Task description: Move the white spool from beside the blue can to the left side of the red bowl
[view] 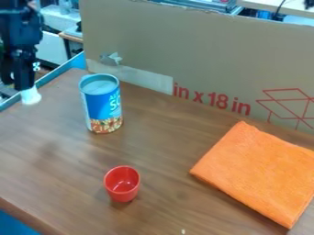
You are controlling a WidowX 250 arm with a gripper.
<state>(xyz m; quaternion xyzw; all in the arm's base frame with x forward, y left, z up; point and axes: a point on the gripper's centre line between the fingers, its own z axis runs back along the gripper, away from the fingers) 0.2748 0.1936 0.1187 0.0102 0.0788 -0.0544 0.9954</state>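
At the upper left, my black gripper (23,75) hangs over the table's left edge, left of the can and apart from it. A small white piece (30,96) shows at its lower end; I cannot tell whether it is held or part of the gripper. The blue-labelled can (103,104) stands upright near the cardboard, its grey top facing up. A small red cup (122,184) stands upright with its mouth up, nearer the camera. An orange cloth (260,172) lies folded flat at the right.
A tall cardboard panel (202,55) with red print runs along the back of the brown wooden table (165,147). A blue edge (61,69) borders the table at the upper left. Assorted items stand beyond the panel.
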